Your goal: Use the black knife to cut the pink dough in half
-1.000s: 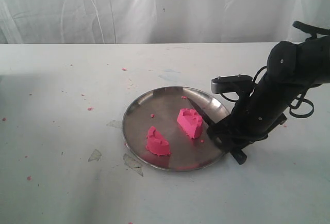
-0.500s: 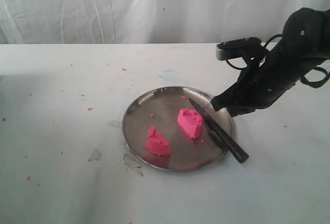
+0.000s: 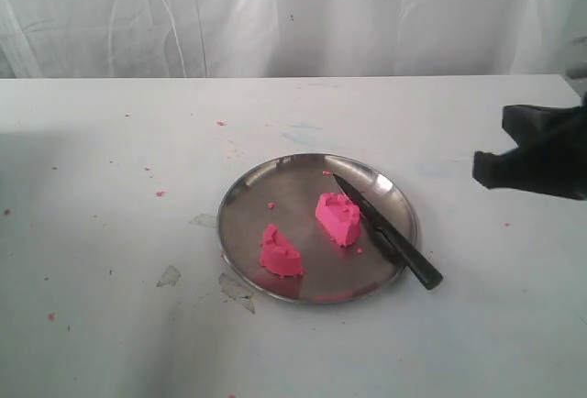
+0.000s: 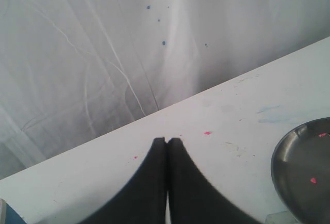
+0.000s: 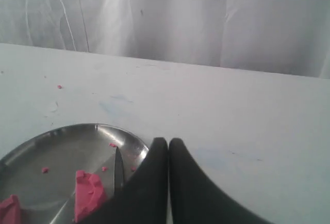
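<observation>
White table (image 3: 110,325) carries round steel plate (image 3: 252,196) near middle; pink crumbs (image 3: 160,193) scattered around; black knife handle end (image 3: 427,278) overhangs plate rim.

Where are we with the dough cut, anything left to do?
The cut looks done: the pink dough lies as two separate lumps on the steel plate. The black knife rests on the plate, handle over the rim, held by nothing. The right hand is shut and empty, off to the side. Nothing obvious remains.
</observation>
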`<control>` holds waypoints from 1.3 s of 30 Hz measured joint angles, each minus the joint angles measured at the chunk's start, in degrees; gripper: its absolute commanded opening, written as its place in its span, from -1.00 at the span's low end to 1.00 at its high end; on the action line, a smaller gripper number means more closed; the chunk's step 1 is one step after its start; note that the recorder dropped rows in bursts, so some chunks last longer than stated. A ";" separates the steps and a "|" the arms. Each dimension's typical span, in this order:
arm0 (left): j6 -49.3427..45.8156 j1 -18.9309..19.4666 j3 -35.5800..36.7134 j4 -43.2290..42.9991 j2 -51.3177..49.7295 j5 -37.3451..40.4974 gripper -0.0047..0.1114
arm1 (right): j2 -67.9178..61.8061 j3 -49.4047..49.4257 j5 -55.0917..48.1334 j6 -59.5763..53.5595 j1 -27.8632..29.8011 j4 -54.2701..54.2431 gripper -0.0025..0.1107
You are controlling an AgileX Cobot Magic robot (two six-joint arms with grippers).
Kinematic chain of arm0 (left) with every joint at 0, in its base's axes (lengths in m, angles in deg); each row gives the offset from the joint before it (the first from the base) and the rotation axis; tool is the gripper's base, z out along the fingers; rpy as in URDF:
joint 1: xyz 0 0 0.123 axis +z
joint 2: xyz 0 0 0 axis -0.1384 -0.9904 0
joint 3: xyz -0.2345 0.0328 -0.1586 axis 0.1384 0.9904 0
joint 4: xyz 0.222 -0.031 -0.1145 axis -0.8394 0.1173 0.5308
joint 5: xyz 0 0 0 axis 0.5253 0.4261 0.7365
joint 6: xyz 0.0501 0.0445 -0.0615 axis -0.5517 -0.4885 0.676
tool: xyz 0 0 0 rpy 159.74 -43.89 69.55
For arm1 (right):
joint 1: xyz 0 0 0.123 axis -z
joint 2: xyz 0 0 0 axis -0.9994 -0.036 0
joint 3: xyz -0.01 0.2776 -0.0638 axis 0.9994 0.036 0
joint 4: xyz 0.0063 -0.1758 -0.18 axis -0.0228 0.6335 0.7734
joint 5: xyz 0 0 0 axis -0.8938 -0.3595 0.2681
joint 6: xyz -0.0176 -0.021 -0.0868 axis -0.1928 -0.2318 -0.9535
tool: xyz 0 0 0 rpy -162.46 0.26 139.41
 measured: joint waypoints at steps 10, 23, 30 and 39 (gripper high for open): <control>0.00 0.00 0.00 0.00 0.00 0.00 -0.92 | 19.12 5.59 -11.27 0.80 0.00 -0.12 -0.96; 0.00 0.00 0.00 0.00 0.00 0.00 -0.92 | 24.74 5.59 -14.29 0.91 3.26 -0.22 -0.96; 0.00 0.00 0.00 0.00 0.00 0.00 -0.92 | 40.32 5.71 -21.54 0.91 19.47 -0.35 -0.96; -0.13 0.00 0.00 0.00 0.00 0.00 -0.92 | 54.47 19.72 -17.15 15.28 22.64 17.51 -0.96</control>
